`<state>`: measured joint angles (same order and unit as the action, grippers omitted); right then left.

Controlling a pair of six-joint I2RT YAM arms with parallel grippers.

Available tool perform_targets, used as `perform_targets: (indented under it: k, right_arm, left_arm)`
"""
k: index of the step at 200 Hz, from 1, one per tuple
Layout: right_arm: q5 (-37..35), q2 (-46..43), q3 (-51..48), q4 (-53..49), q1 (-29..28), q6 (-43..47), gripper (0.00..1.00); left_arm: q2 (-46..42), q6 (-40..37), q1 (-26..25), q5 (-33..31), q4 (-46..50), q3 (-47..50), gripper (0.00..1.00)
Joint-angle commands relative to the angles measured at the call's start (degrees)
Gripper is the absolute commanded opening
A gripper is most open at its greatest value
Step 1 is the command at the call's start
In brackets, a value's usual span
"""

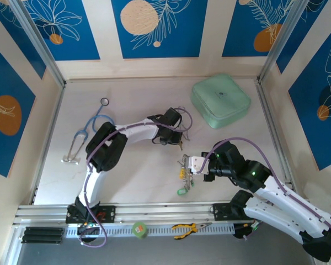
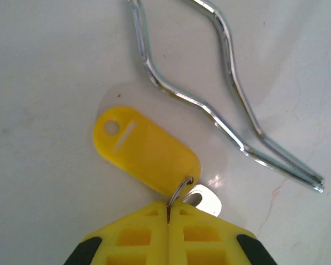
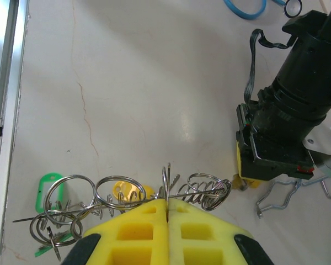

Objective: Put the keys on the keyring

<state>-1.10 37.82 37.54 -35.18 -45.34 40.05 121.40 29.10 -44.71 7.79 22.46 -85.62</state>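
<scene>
Mint pouch (image 1: 220, 101) far right; stethoscope (image 1: 94, 120) left (blue tubing).

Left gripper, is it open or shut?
Shut. The left gripper has its yellow fingers pressed together, pinching the small ring of the yellow-tagged key.

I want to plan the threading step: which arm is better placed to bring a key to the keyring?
Left, probably. The left jaws are shut on the yellow key, so that arm can carry it over. The right jaws grip the keyring and can hold it steady.
</scene>
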Motion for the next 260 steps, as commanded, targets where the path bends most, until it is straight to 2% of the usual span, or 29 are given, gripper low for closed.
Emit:
perform_targets:
  k: [1,30,73,142,214,257,260]
  right_arm:
    - [1.7,-0.2,0.5,2.0,0.2,-0.1,0.00]
    - [1.9,-0.2,0.5,2.0,0.2,-0.1,0.00]
    - [2.1,-0.2,0.6,2.0,0.2,-0.3,0.00]
    - [3.2,1.1,0.6,3.4,0.2,-0.3,0.00]
    - [6.9,6.8,-0.6,11.3,-2.1,-2.6,0.00]
    - [8.0,10.6,-0.4,14.4,-2.9,-2.8,0.00]
    - [8.0,10.6,-0.4,14.5,-3.0,-2.7,0.00]
  left_arm:
    - [-4.5,-1.7,-0.2,-4.0,2.1,4.7,0.00]
    - [-9.1,-3.4,-0.2,-5.9,2.2,7.2,0.00]
    - [-8.8,-5.1,-0.1,-5.2,5.2,5.5,0.00]
    - [-16.8,-3.8,0.0,-10.6,8.3,13.4,0.00]
    - [-23.1,-3.0,3.8,-9.2,9.4,24.2,0.00]
    - [-23.5,-2.2,6.3,-5.1,8.1,27.2,0.00]
    - [-23.4,-2.1,6.3,-5.1,8.0,27.2,0.03]
